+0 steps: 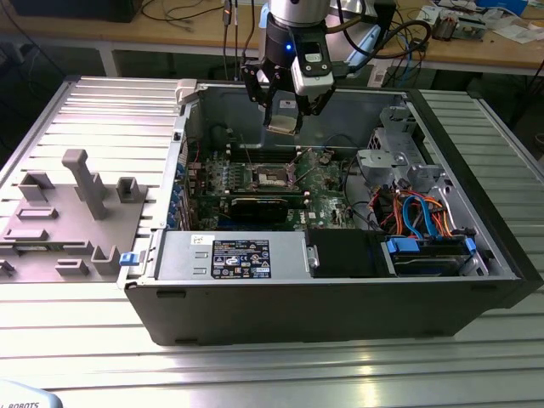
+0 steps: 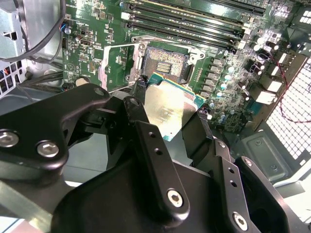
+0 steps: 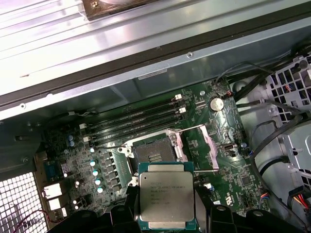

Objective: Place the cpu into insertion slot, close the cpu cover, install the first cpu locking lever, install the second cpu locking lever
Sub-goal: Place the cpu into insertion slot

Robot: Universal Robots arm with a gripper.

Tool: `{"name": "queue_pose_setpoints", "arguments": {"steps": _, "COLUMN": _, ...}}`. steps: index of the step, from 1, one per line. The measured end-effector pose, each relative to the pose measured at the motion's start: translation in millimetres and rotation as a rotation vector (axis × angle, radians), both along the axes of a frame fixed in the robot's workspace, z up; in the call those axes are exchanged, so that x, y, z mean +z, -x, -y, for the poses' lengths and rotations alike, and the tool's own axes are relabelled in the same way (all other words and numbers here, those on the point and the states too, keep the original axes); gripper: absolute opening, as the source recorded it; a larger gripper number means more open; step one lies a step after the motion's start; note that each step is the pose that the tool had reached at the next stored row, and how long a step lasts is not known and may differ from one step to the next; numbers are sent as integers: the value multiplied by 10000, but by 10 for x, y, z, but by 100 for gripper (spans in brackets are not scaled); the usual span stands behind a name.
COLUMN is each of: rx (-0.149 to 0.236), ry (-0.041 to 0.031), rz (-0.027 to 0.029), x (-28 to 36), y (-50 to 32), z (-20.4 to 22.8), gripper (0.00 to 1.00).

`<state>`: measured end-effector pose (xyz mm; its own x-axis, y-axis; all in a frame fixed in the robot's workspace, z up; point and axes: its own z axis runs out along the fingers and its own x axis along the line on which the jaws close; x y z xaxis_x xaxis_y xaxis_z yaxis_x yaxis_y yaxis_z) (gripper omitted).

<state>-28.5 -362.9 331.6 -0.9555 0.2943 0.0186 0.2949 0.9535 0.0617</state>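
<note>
The small square silvery-tan cpu (image 3: 166,196) lies flat, metal face up, pinched at opposite edges by the jaws of the black gripper (image 1: 283,119), which points straight down into the open dark-grey computer case (image 1: 340,297). The exterior view shows it held clear above the dark-centred, silver-rimmed insertion slot (image 1: 274,176); the first wrist view shows its edges roughly parallel to that slot's.

The cpu (image 3: 167,196) has a pale brushed-metal lid with a soft sheen, edged in green laminate. The claw (image 2: 170,104) is matt black, its links studded with shiny steel screws. The insertion slot (image 3: 154,154) has a dark centre and a bright metal rim, set in the glossy green motherboard (image 3: 233,160). The desk (image 1: 255,374) is ribbed, reflective aluminium. The computer case (image 1: 323,310) is matt black outside.
</note>
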Motion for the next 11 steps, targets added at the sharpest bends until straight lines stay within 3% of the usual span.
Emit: {"name": "queue_pose_setpoints", "arguments": {"steps": 11, "rx": -75, "ry": 0, "rz": 0, "x": 0, "y": 0, "z": 0, "gripper": 54}}
